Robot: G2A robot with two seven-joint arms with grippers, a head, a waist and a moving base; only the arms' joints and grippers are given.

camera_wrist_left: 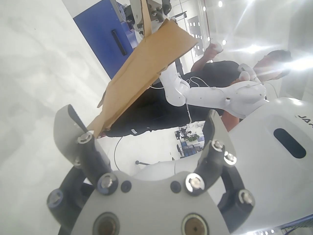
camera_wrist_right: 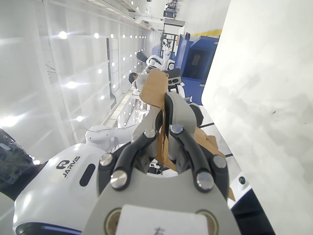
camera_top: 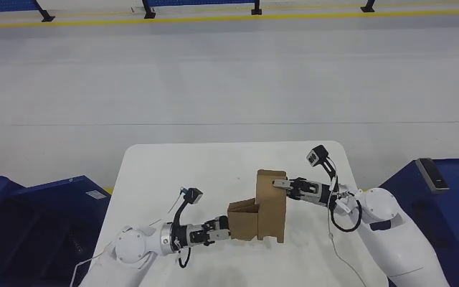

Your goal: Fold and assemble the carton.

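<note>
The brown carton (camera_top: 264,206) stands partly folded near the front middle of the white table (camera_top: 179,172), with a lower flap section on its left side. My right gripper (camera_top: 285,184) comes in from the right and is shut on the carton's upper edge; the right wrist view has the cardboard panel (camera_wrist_right: 154,88) pinched in my right gripper (camera_wrist_right: 164,108). My left gripper (camera_top: 222,228) sits at the carton's low left flap. In the left wrist view my left gripper (camera_wrist_left: 139,112) stands open, and a carton (camera_wrist_left: 149,67) corner lies by one finger (camera_wrist_left: 69,123).
Blue bins flank the table at the left (camera_top: 50,215) and at the right (camera_top: 430,186). A thin white cable (camera_top: 333,247) trails over the table by the right arm. The table's far half is bare white surface.
</note>
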